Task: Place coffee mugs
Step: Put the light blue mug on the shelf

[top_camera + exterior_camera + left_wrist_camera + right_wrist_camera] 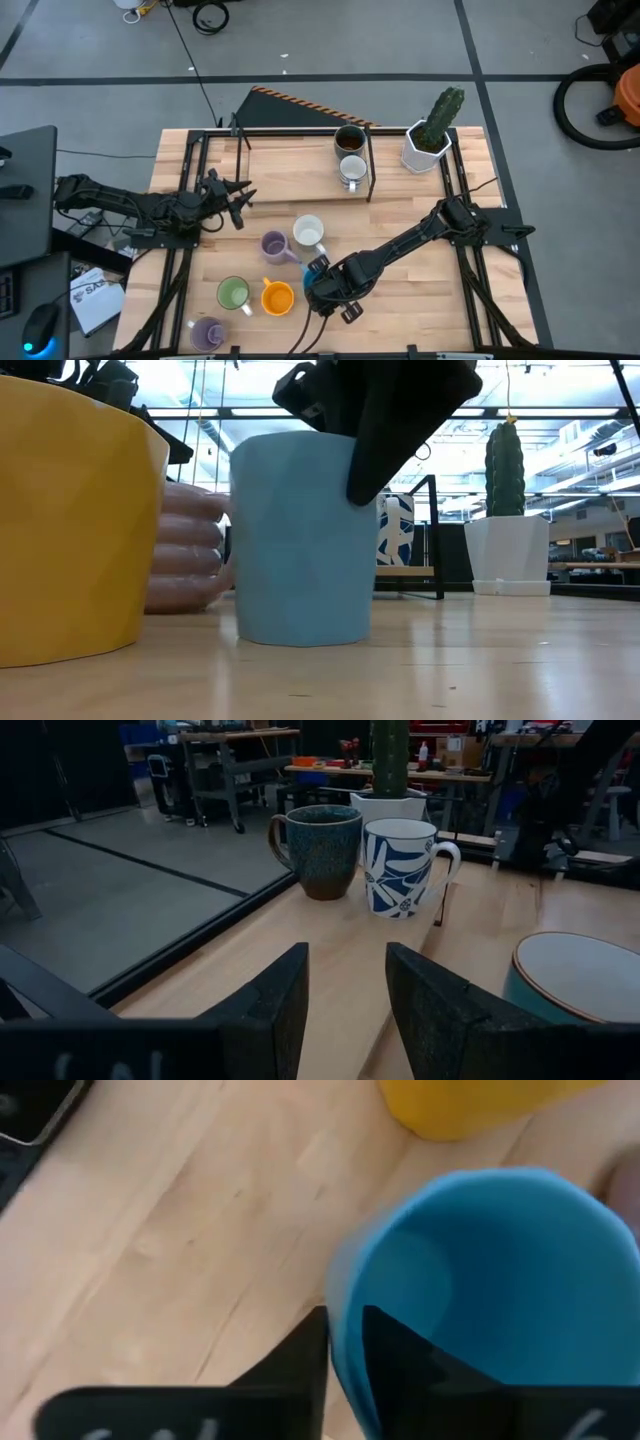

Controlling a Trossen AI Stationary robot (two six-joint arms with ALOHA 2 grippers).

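Over the pale wooden tabletop (400, 300), the left hand (345, 995) hovers with fingers parted and empty; ahead of it stand a dark speckled mug (318, 848) and a white blue-patterned mug (400, 866). Farther right, the right hand (345, 1350) reaches down, one finger inside and one outside the smooth blue mug's (500, 1290) wall, pinching the rim. Just beside it sits the orange mug (277, 297).
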